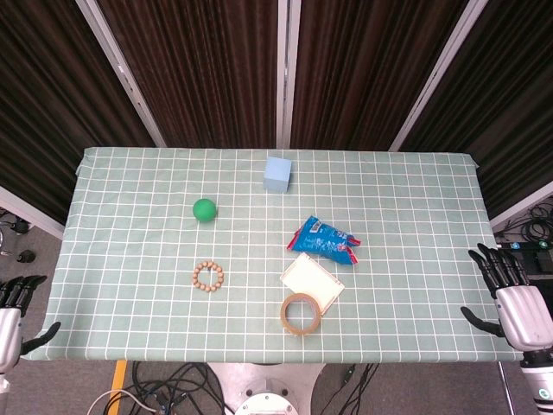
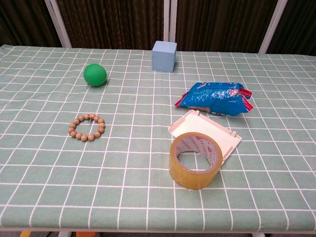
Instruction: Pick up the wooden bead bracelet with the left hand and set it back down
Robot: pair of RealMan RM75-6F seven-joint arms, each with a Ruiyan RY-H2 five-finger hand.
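Wooden bead bracelet [image 1: 208, 276] flat on worktop [image 1: 130, 216], untouched.
Left robot hand [image 1: 15, 303] and right robot hand [image 1: 510, 298] off worktop edges, empty, fingers apart.

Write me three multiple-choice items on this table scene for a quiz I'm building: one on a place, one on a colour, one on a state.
1. What lies nearest the bracelet?
A. the ball
B. the cube
C. the snack bag

2. What colour is the cube?
A. red
B. light blue
C. yellow

3. How is the left hand?
A. holding the bracelet
B. pressing on the ball
C. empty, at the table's left edge

Answers:
1. A, since the ball sits just beyond the bracelet while the cube and bag lie further right.
2. B, as both views show it pale blue.
3. C, because the head view shows it off the cloth with fingers apart, and the bracelet lies alone on the table.
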